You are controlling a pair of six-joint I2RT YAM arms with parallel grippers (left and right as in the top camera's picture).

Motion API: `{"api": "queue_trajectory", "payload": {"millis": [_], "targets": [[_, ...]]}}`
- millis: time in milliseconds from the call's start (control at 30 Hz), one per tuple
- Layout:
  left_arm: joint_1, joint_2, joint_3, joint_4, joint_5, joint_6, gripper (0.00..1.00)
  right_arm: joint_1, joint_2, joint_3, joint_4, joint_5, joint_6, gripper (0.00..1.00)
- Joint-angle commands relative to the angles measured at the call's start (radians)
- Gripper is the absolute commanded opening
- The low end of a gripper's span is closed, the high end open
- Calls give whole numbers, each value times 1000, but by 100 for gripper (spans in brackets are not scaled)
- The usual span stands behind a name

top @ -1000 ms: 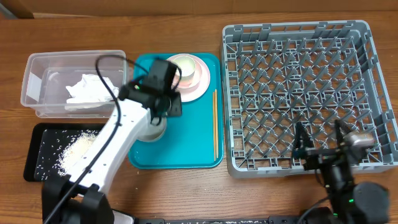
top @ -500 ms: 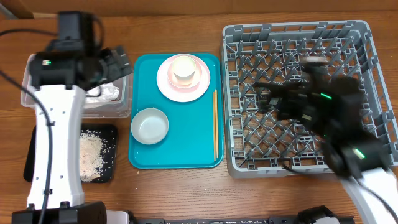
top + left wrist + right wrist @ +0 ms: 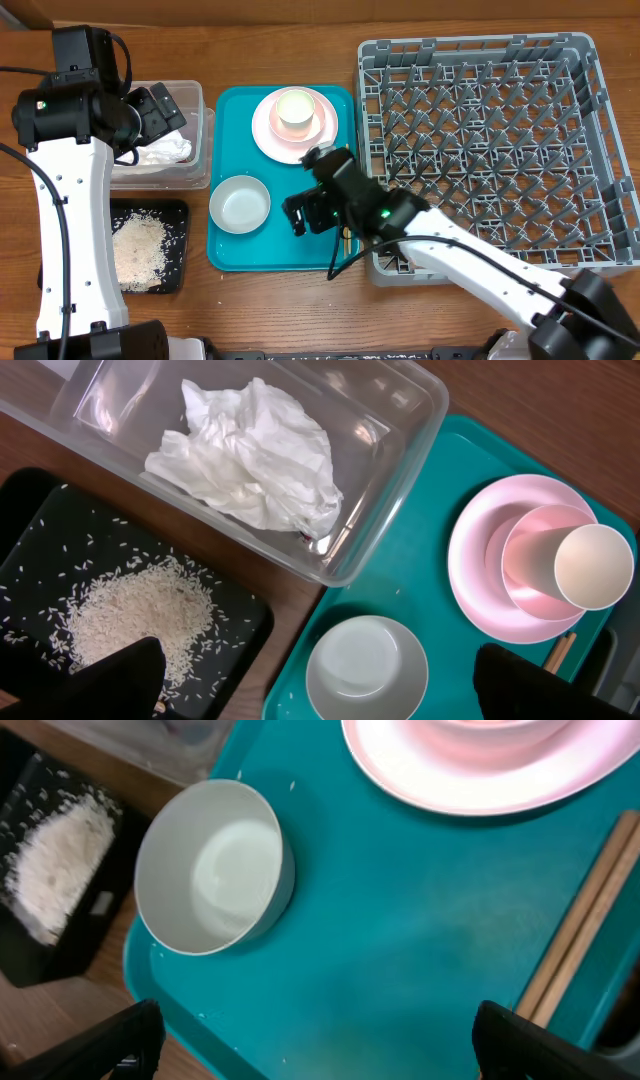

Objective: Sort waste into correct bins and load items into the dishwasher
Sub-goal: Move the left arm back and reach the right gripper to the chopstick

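A crumpled white napkin (image 3: 165, 150) (image 3: 250, 455) lies in the clear tub (image 3: 200, 172) (image 3: 400, 420). Rice (image 3: 138, 245) (image 3: 135, 610) is heaped in the black tray (image 3: 178, 210) (image 3: 40, 510). On the teal tray the pink plate (image 3: 322, 140) (image 3: 480, 580) carries the cream cup (image 3: 295, 108) (image 3: 592, 565). The white-grey bowl (image 3: 241, 203) (image 3: 365, 670) (image 3: 210, 865) stands empty in front of it. My left gripper (image 3: 160, 108) (image 3: 320, 685) hangs open over the tub. My right gripper (image 3: 318, 212) (image 3: 325, 1040) is open above the teal tray, between the bowl and the chopsticks (image 3: 585, 920).
The grey dish rack (image 3: 480, 150) fills the right side and holds nothing. The teal tray (image 3: 290, 250) (image 3: 400, 940) lies between tub and rack, with a few stray rice grains on it. My right arm crosses the rack's front left corner.
My left arm swung from the bowl on the teal tray back over the tub and its jaws opened. My right arm came from the front right across the rack to the tray.
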Motion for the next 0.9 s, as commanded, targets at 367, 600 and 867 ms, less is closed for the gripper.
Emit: {"api": "queue_trajectory", "payload": {"millis": [367, 600, 867], "targets": [[4, 0, 16, -2, -5, 5, 100, 1, -3, 12, 53, 349, 224, 63], [4, 0, 16, -2, -5, 5, 100, 4, 114, 12, 61, 418, 240, 61], [4, 0, 16, -2, -5, 5, 100, 5, 262, 12, 83, 481, 240, 60]]}}
